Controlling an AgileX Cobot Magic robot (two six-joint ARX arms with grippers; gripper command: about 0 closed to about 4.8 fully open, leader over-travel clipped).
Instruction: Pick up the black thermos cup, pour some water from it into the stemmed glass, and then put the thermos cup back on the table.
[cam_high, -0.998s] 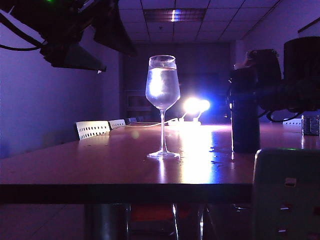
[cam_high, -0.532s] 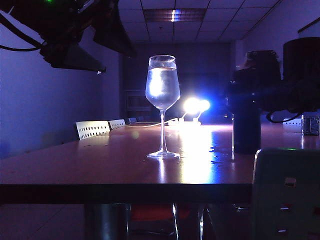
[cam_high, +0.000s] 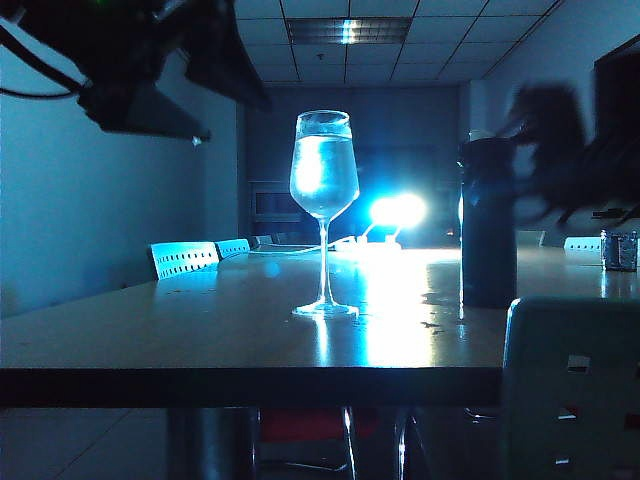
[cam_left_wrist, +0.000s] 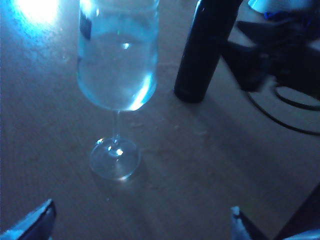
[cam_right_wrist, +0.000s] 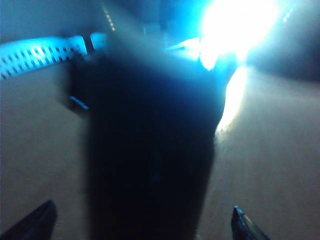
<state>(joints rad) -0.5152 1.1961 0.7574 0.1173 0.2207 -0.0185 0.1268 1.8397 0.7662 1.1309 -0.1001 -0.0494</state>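
The stemmed glass (cam_high: 324, 175) stands upright mid-table, its bowl mostly full of water; the left wrist view shows its bowl (cam_left_wrist: 118, 60). The black thermos cup (cam_high: 489, 225) stands upright on the table (cam_high: 200, 330) to the glass's right, also seen in the left wrist view (cam_left_wrist: 202, 50). My right gripper (cam_high: 545, 140), blurred, hangs just right of the cup's top. In its wrist view it (cam_right_wrist: 142, 225) is open, fingertips (cam_right_wrist: 37, 220) wide on either side of the dark cup (cam_right_wrist: 150, 150) and clear of it. My left gripper (cam_left_wrist: 142, 222) is open, high at the left (cam_high: 150, 110), above and short of the glass.
A small clear jar (cam_high: 620, 250) sits at the far right. A dark chair back blocks the near right corner. Chair backs (cam_high: 185, 258) line the table's left edge. A bright lamp (cam_high: 398, 210) glares behind. A dark cable (cam_left_wrist: 295, 110) loops by the right arm.
My right gripper has let go of the thermos cup and drawn back up and to the right. The cup stays standing. The left arm and the glass have not moved.
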